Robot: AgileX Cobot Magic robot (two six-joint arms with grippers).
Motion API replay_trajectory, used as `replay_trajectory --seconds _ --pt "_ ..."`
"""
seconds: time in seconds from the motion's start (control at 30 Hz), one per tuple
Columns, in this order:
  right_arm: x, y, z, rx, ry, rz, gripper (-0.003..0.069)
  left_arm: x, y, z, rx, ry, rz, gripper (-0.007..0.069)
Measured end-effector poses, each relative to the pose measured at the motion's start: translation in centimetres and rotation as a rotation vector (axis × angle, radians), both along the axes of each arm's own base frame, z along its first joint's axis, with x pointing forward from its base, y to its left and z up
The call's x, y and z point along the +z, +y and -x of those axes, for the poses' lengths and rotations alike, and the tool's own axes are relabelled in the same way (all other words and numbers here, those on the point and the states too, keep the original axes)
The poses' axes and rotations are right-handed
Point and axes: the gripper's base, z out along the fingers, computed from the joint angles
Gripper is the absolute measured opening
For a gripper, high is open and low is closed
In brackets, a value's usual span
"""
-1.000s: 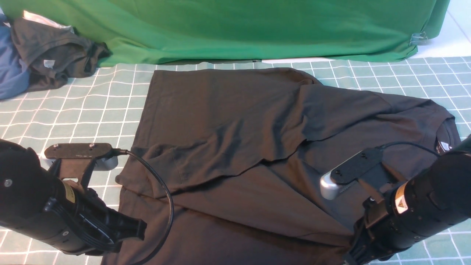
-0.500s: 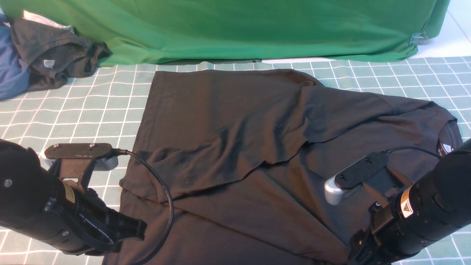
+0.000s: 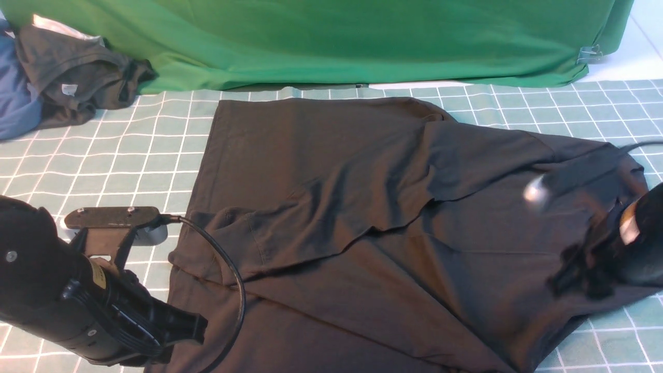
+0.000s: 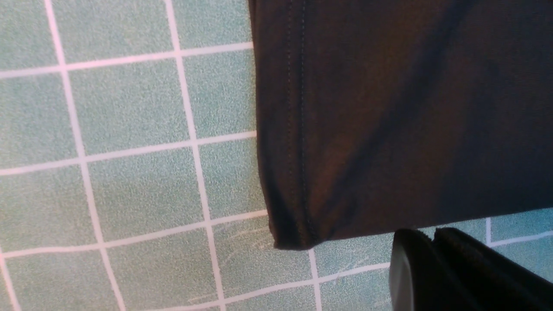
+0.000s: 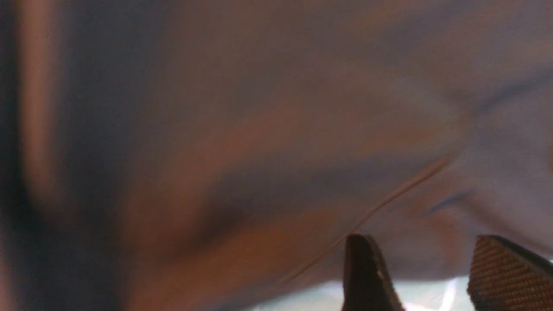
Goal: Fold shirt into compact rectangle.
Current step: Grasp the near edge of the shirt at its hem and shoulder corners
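The black shirt (image 3: 336, 171) lies spread over the checked tablecloth, its near sleeve and side folded across the body in a diagonal flap. Its collar end points right, behind the blurred right arm. My left gripper (image 3: 203, 327) is low at the shirt's near-left hem, shut and empty. In the left wrist view its fingertips (image 4: 432, 235) sit just off the hem corner of the shirt (image 4: 389, 108), apart from it. My right gripper (image 3: 564, 280) hovers over the shirt's right part, motion-blurred. In the right wrist view the right gripper (image 5: 421, 248) stands open with the shirt (image 5: 259, 129) and some tablecloth beyond it.
A crumpled dark grey-brown garment (image 3: 77, 72) with a small white tag lies on a blue cloth (image 3: 15, 98) at the far left. A big green cloth (image 3: 336, 36) runs along the back. Green checked tablecloth (image 3: 103, 155) shows left of the shirt and at the near right corner.
My right gripper has opened, let go of the shirt's near-right edge and swung up and to the right; that edge now lies flat. The left arm has barely moved.
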Motion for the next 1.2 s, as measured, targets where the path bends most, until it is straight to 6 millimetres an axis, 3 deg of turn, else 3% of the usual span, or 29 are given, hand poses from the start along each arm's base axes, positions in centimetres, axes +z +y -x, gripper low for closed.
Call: replay_trajectory --seconds 0.1,0.23,0.4,0.67,0.73,0.83,0.93,0.97,1.2 --pt "0.7 -2.0 -1.6 -0.076 -0.032 -0.05 0.0352 0.0 0.0 0.0 -0.004 -0.001 -0.001 0.0011" --pt "0.4 -2.4 -3.2 -0.046 -0.024 -0.057 0.043 0.0 0.0 0.0 -0.004 -0.005 0.0 0.0011" --pt "-1.8 -2.1 -5.0 -0.009 0.045 -0.035 0.0483 0.0 -0.1 0.0 -0.003 -0.002 0.006 0.0011" --pt "-5.7 -1.8 -6.2 0.003 0.169 -0.006 0.0479 0.0 -0.1 0.0 0.002 0.006 0.016 0.0011" --pt "-6.1 -1.8 -6.3 0.011 0.187 -0.001 0.0455 0.0 -0.1 0.0 0.001 0.005 0.016 0.0011" --pt "-6.7 -1.8 -6.3 0.02 0.209 0.006 0.0327 0.0 -0.1 0.1 0.0 0.006 0.017 0.0011" --pt "-6.7 -1.8 -6.3 0.022 0.21 0.007 0.011 0.0 -0.2 0.0 -0.001 0.005 0.017 0.0011" --pt "-6.7 -1.8 -6.2 0.022 0.213 0.007 0.0074 0.0 -0.2 0.0 -0.004 0.004 0.016 0.0011" --pt "-6.0 -2.0 -6.0 0.019 0.213 0.007 0.0031 0.0 -0.2 0.1 -0.023 0.002 0.015 0.0011"
